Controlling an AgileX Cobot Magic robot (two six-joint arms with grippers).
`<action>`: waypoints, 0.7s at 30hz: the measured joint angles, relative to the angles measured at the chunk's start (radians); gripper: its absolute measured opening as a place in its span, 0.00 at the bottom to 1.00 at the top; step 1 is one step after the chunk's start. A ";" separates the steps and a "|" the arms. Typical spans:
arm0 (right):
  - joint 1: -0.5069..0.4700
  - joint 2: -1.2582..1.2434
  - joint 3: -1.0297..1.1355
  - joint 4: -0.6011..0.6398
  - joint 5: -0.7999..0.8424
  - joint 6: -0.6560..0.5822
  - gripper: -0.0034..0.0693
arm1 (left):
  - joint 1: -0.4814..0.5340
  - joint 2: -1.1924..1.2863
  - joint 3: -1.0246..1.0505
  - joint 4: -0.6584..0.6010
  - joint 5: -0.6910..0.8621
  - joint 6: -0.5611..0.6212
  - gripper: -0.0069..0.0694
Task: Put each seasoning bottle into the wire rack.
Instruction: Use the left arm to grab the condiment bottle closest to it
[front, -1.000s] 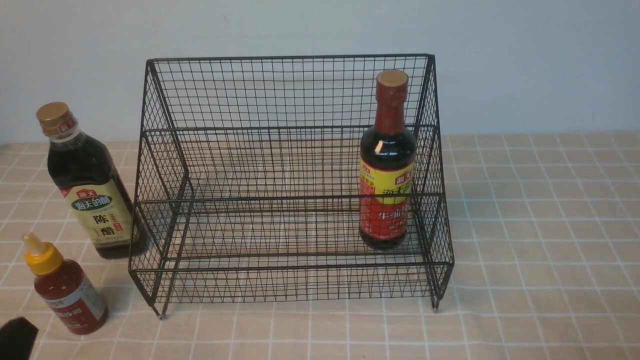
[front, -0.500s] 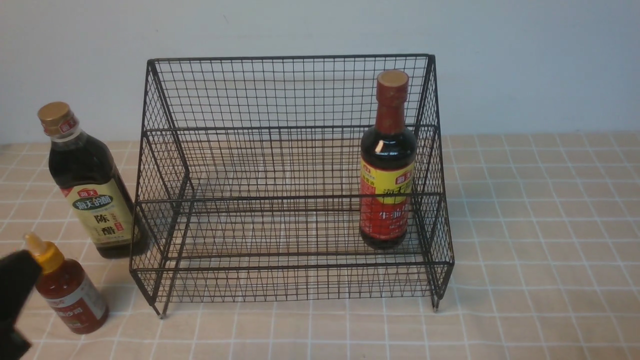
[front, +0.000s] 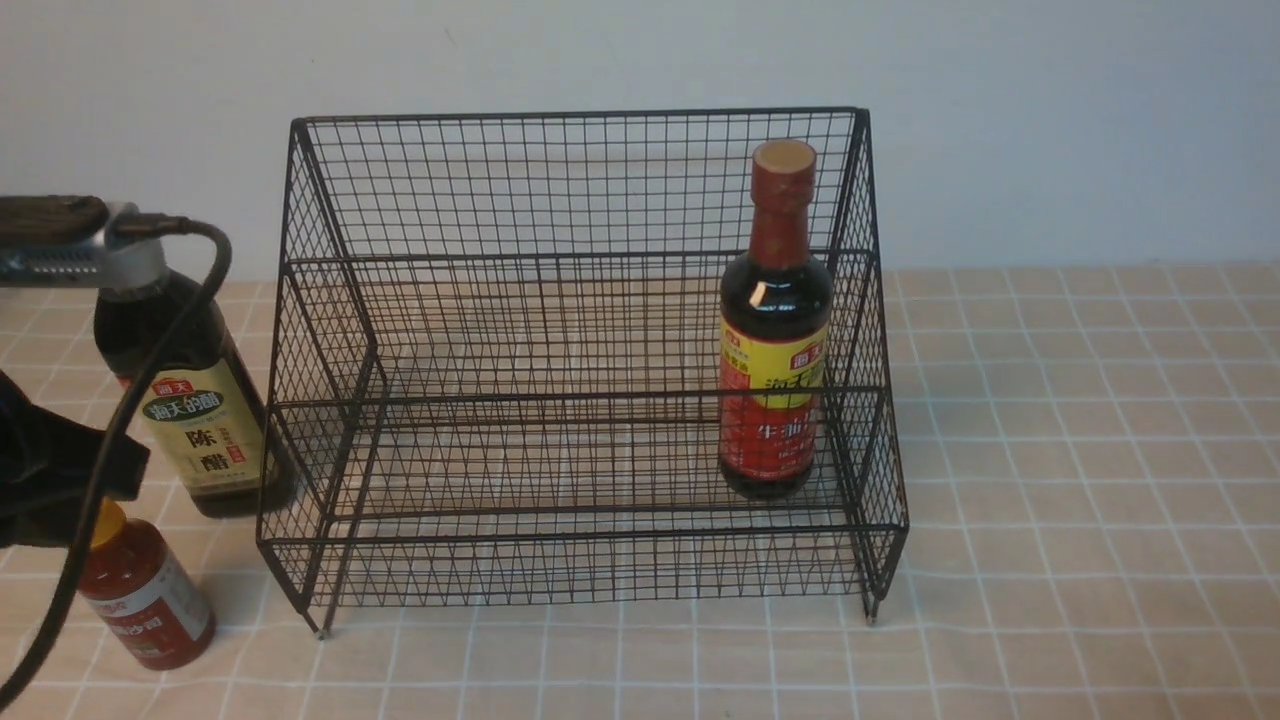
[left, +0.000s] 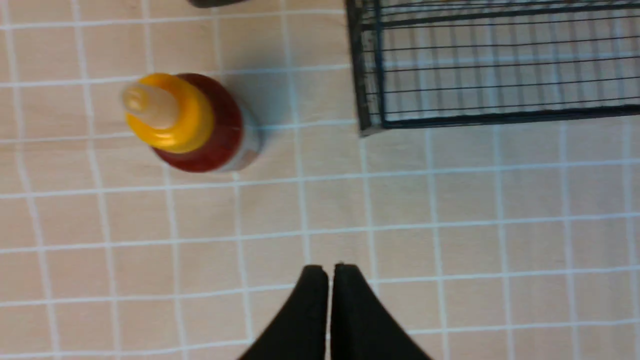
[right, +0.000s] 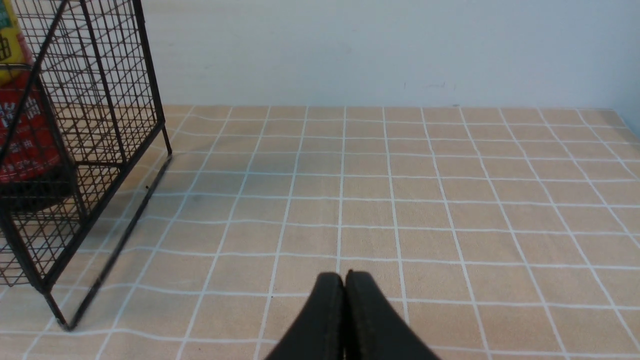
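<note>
I am hovering my left claw (left: 324, 271) over the checked cloth (front: 1080, 450) with its jaws pressed together and nothing between them. In the wrist view the small red bottle (left: 192, 122) is standing upright on the cloth, apart from the claw tips and near a front corner of the rack (left: 490, 65). In the front view that bottle is sitting at the lower left of the frame, outside the rack, with my arm and its cable (front: 150, 350) crossing in front of its cap. The cream-label bottle (front: 195, 400) is standing at mid left, just beside the rack's left wall and also outside it. The rack is holding one thing only: the red-neck bottle (front: 775, 330), standing upright at the right end; I cannot tell which tier. My right claw (right: 345, 278) is likewise closed and empty, over bare cloth beside the rack's right side.
</note>
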 joint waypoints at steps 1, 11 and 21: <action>0.000 0.000 0.000 0.000 0.000 0.000 0.03 | 0.000 0.013 -0.008 0.025 0.006 -0.009 0.08; 0.000 0.000 0.000 0.000 0.000 -0.001 0.03 | 0.000 0.117 -0.018 0.163 -0.046 -0.122 0.18; 0.000 0.000 0.000 0.000 0.000 -0.001 0.03 | 0.000 0.250 -0.156 0.165 0.014 -0.238 0.59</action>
